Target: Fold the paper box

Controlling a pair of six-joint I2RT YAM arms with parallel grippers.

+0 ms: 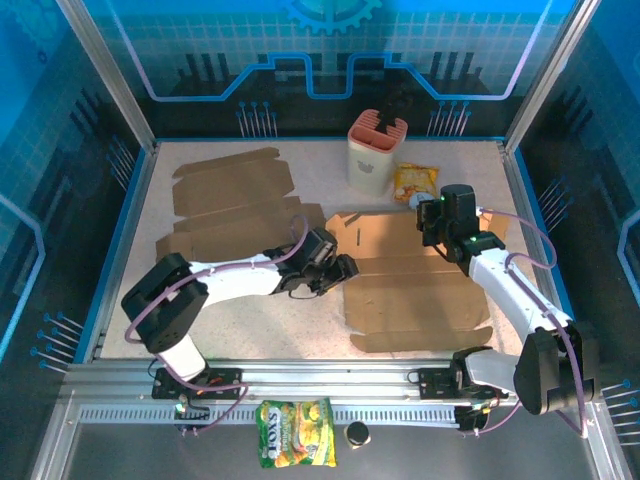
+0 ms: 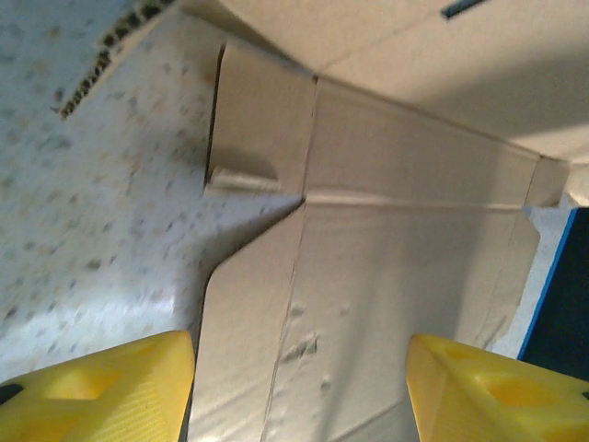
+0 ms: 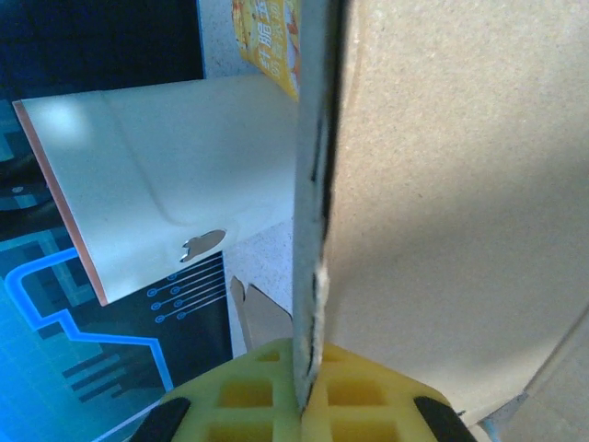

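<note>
Left gripper [image 1: 342,268] is released: I see its two yellow fingers [image 2: 110,391] spread wide over the left edge of the box [image 1: 415,290], with nothing between them. Behind it, at the rear left of the table [image 1: 320,170], I count what look like two flat blanks [image 1: 228,185], overlapping. The one box lies mid-table between my two arms. It is brown corrugated card, mostly flat, creased into panels, with round-cornered flaps and a few dents. Its rear panel looks raised at the right. One pink-rimmed holder [image 1: 377,150] stands upright behind it. I count two packets: one packet [image 1: 415,182] just right of the holder, and a second packet [image 1: 296,447] off the table by the front rail. Right gripper [image 1: 432,218] is clenched on the box's rear panel, and the card runs edge-on between its fingers [image 3: 368,387].
</note>
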